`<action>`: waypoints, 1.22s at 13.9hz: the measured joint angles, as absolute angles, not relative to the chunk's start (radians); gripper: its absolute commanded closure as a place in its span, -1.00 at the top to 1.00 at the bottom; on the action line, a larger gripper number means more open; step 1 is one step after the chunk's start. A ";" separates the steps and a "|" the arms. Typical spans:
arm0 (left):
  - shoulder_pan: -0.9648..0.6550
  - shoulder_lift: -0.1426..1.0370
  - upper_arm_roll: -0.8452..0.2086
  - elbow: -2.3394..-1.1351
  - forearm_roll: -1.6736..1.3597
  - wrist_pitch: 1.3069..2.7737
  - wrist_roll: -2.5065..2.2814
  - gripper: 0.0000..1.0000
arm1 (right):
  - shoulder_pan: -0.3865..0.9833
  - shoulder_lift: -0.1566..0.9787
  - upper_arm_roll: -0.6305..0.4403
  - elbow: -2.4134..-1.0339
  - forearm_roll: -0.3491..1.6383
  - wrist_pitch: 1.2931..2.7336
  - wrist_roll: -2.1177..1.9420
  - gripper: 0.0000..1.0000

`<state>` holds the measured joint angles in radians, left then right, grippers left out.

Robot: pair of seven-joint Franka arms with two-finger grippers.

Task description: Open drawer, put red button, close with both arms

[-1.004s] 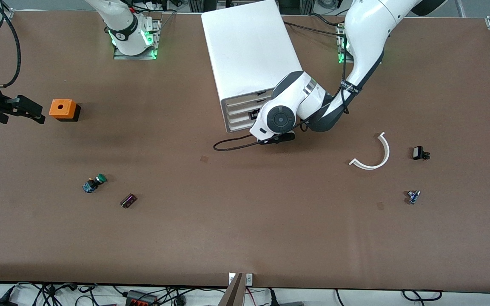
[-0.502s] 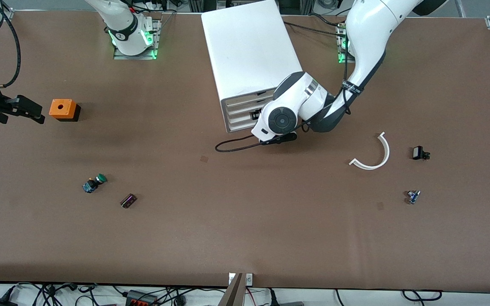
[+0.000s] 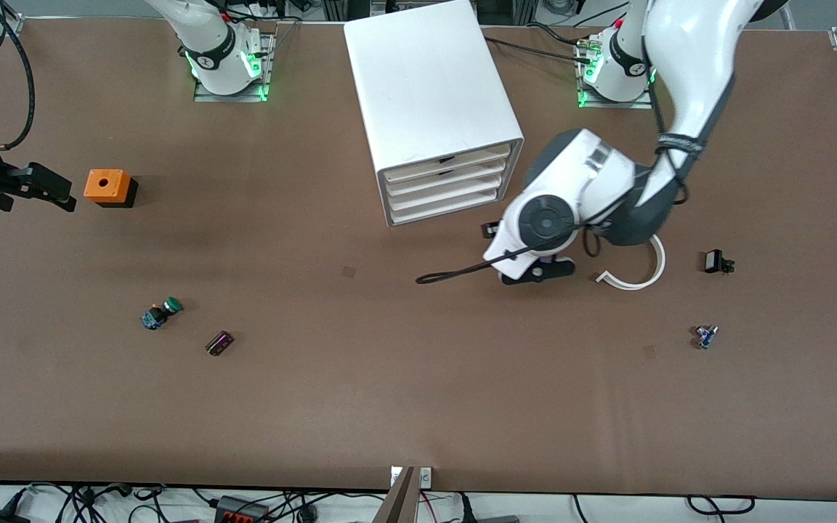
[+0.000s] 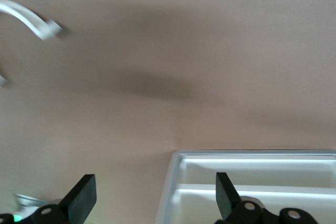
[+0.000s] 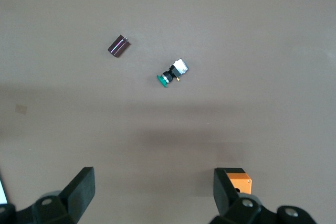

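— Brown, matte surface (image 3: 404,378), smooth all over. Where is the red button (image 3: 705,335)?
— At the left arm's end, about four o'clock from the white curved strip (image 3: 640,272). It is so tiny that only a blue base shows; I cannot make out the cap.
— And the drawer (image 3: 442,183)?
— Four alike in the boxy white plastic cabinet (image 3: 426,80). All seem flush with its front, and I cannot tell which one is meant.
— The left end effector (image 4: 155,200)?
— Its fingers stand wide apart with nothing between them, over bare surface at about four o'clock from the cabinet's front. In the front view the round white wrist hides most of it. The left wrist view cuts the cabinet off to one blurred corner.
— The right end effector (image 5: 152,195)?
— Spread apart too, and empty, at nine o'clock of the orange box (image 3: 107,187). That arm waits, partly cut off at the view's edge.
— Anything else?
— A green-capped switch (image 3: 160,314) at five o'clock of the box, a dark purple cylinder (image 3: 219,343) at four o'clock of that switch, and a small black part (image 3: 715,261) at three o'clock of the strip, its shape unclear.
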<state>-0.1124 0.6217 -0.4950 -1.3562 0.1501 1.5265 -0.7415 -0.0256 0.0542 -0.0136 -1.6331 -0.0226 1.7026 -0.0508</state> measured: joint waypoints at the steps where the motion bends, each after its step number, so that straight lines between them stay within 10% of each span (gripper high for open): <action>1: -0.081 0.618 -0.495 -1.329 0.163 1.499 -0.666 1.00 | -0.025 0.054 -0.013 -1.633 -0.023 1.700 -0.051 1.00; 12: 0.186 0.406 -0.479 -1.281 0.162 1.358 -0.077 1.00 | -0.026 0.038 -0.014 -1.633 -0.023 1.663 -0.050 1.00; 17: 0.018 0.215 -0.117 -1.364 0.012 1.386 0.135 1.00 | -0.025 0.004 -0.013 -1.632 -0.023 1.591 -0.050 1.00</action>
